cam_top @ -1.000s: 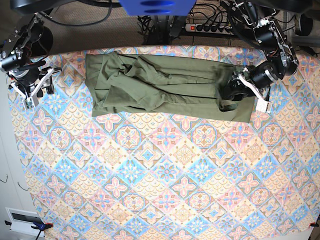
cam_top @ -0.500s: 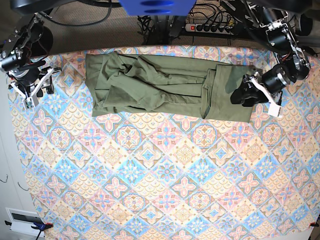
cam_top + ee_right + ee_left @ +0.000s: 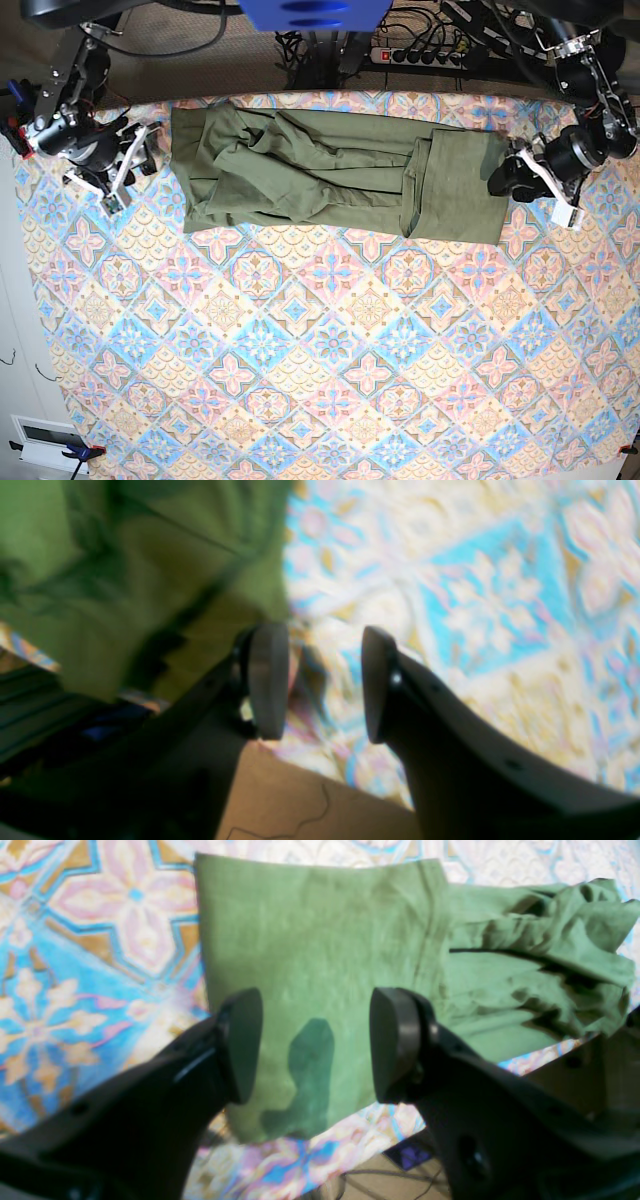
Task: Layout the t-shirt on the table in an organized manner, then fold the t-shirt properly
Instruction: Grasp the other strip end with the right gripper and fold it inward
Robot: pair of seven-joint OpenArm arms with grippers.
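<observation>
On our patterned table [image 3: 330, 370] the t-shirt [image 3: 320, 175] lies folded lengthwise along the far edge. Both the left claw [image 3: 315, 1042] and right claw [image 3: 325, 680] are open, empty. A shallow pinch may catch one layer only.

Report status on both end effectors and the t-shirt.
Left end effector open, empty, just off the shirt's folded end. Right end effector open, empty, beside the bunched end. Olive t-shirt lies long along the table far edge, one end folded over. Nothing obstructing.
</observation>
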